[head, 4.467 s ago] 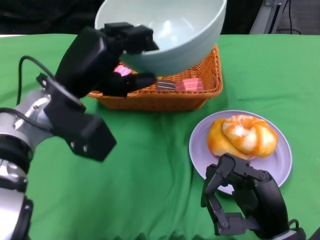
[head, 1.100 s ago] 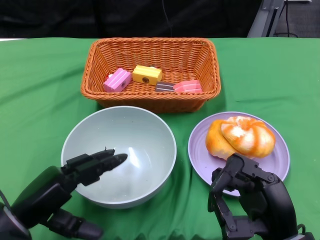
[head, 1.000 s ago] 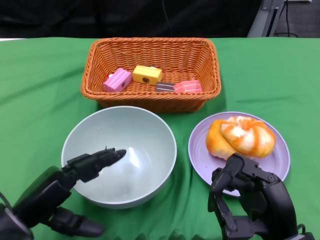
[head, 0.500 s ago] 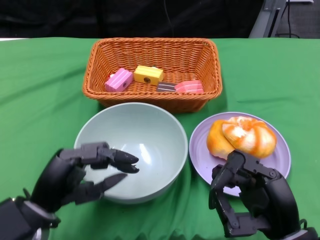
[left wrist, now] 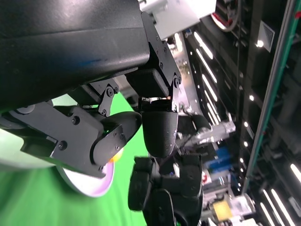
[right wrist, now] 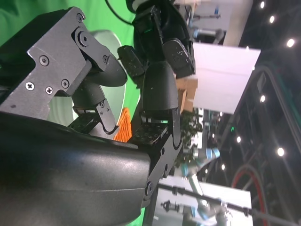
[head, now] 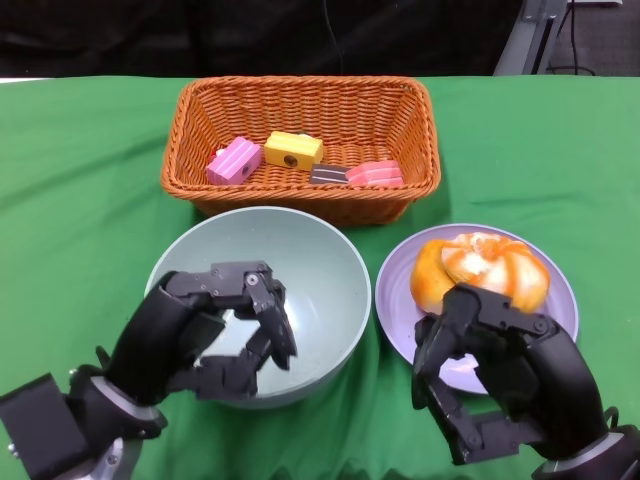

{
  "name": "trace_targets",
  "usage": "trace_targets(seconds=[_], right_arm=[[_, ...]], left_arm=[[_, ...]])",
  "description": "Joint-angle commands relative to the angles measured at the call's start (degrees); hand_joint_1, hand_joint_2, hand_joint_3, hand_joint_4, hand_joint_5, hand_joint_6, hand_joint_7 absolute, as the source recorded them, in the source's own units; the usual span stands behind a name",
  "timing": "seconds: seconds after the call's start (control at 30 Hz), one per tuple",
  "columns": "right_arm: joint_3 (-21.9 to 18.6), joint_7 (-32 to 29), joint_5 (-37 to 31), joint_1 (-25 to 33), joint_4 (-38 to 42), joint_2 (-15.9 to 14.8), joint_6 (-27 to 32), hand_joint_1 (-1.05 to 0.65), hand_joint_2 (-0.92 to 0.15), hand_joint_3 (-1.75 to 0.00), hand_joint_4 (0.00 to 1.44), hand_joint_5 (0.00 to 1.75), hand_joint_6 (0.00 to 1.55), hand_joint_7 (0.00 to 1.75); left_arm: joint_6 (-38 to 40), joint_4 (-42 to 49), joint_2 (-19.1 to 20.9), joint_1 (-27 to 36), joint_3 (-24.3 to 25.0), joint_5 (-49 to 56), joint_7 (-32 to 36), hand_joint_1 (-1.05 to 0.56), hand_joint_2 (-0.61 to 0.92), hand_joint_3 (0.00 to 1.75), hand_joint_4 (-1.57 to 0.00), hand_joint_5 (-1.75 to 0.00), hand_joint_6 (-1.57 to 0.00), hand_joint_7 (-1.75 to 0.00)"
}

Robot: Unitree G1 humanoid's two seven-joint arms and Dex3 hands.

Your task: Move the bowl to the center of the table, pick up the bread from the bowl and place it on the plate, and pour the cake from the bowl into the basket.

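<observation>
The pale green bowl point(head: 315, 275) stands empty near the table's middle, just in front of the wicker basket point(head: 305, 205). In the basket lie a pink cake point(head: 234, 160), a yellow cake point(head: 293, 149) and a pink-and-brown cake point(head: 362, 174). The orange bread point(head: 480, 265) rests on the purple plate point(head: 395, 290), right of the bowl. My left hand point(head: 215, 335) hovers over the bowl's near left rim, fingers curled in, nothing in them. My right hand point(head: 500, 385) covers the plate's near edge, its fingers curled in and empty.
Green cloth point(head: 80, 200) covers the whole table, bare to the left and to the far right. In the right wrist view, the bowl point(right wrist: 101, 35) and a sliver of the basket point(right wrist: 123, 125) show behind my fingers. A dark background lies past the far edge.
My left hand set the bowl down in front of the basket and let go. It then nudged the bowl slightly right and curled its fingers in. The right hand rose a little.
</observation>
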Motion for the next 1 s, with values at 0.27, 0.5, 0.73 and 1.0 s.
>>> trace_targets(seconds=[0.27, 0.5, 0.73, 1.0], right_arm=[[1.2, 0.7, 0.0, 0.4, -3.1, -0.6, 1.0, -0.09, -0.42, -1.14, 0.84, 1.61, 0.77, 1.29], [1.9, 1.6, 0.5, 0.9, -3.5, -0.7, 1.0, -0.10, -0.43, -1.11, 0.84, 1.62, 0.77, 1.29], [1.9, 1.6, -0.1, 0.9, -2.8, -0.6, 0.3, -0.11, -0.41, -1.12, 0.84, 1.64, 0.77, 1.28], [1.6, 1.5, 0.3, 0.9, -2.5, -0.5, 0.7, -0.10, -0.42, -1.12, 0.82, 1.64, 0.76, 1.29]], left_arm=[[8.4, -6.9, 0.9, 3.2, 2.2, -1.3, -7.9, -0.17, 0.48, 1.16, -0.82, -1.65, -0.76, -1.42], [10.3, -7.3, -0.1, 3.8, 3.6, -2.5, -11.8, -0.17, 0.50, 1.13, -0.80, -1.67, -0.76, -1.44], [10.7, -6.5, -1.1, 4.1, 4.9, -2.8, -13.6, -0.16, 0.49, 1.16, -0.79, -1.68, -0.75, -1.43], [9.5, -5.9, -2.2, 4.1, 6.9, -0.6, -12.8, -0.16, 0.45, 1.19, -0.78, -1.71, -0.73, -1.46]])
